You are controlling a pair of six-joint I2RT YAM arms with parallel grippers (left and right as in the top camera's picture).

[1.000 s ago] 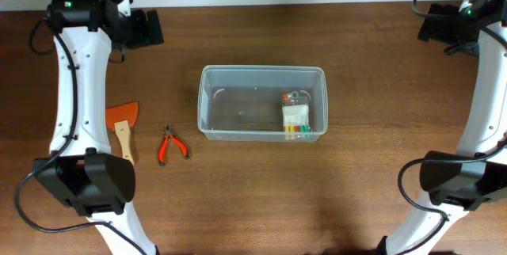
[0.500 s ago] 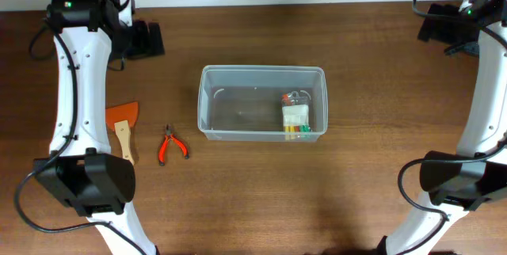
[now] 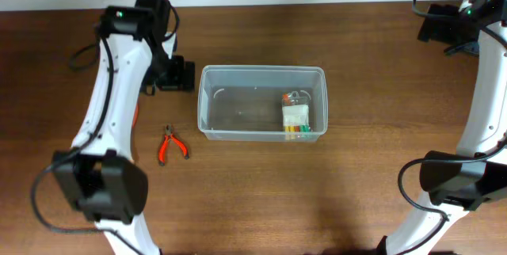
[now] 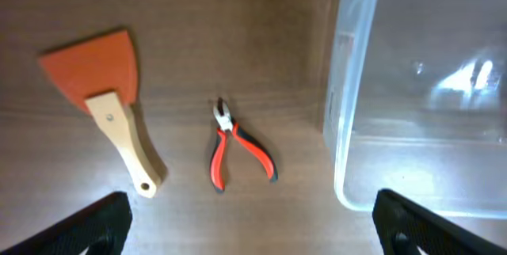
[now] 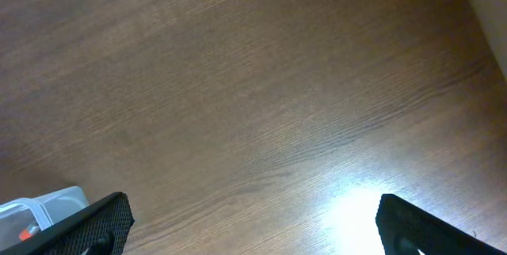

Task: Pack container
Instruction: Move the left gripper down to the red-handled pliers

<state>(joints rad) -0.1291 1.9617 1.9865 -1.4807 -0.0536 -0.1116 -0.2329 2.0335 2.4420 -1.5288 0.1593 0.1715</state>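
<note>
Your left pincer (image 4: 253, 225) has swung over the pliers (image 4: 219, 158) and scraper (image 4: 99, 81), spread wide, empty; the right pincer (image 5: 253, 225) idles, also spread. The container (image 3: 261, 69) sits mid table (image 3: 356, 192), ready for them.

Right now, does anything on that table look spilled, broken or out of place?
Nothing stands out. The container sits upright with a small packet inside; the red pliers and orange scraper lie flat on the table beside it, intact.
</note>
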